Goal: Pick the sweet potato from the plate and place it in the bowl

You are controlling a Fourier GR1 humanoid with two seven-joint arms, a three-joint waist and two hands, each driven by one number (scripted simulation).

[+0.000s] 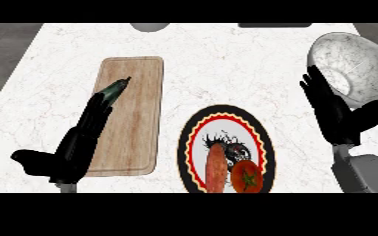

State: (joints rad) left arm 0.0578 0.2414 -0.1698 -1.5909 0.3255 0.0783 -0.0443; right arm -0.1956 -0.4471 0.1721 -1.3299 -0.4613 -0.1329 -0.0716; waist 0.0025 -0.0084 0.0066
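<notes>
A long orange-brown sweet potato (215, 169) lies on the patterned plate (193, 130) with its black and red rim, at the lower middle. A red tomato (246, 178) sits beside it on the same plate. The marbled white bowl (347, 65) stands at the right edge of the counter. My right hand (334, 112) is open with straight fingers, just in front of the bowl and to the right of the plate. My left hand (77, 140) is open, its fingers stretched over the wooden cutting board (136, 115).
A dark green vegetable (116, 89) lies on the cutting board at my left fingertips. A grey round object (150, 26) and a dark flat object (274, 25) sit at the counter's far edge.
</notes>
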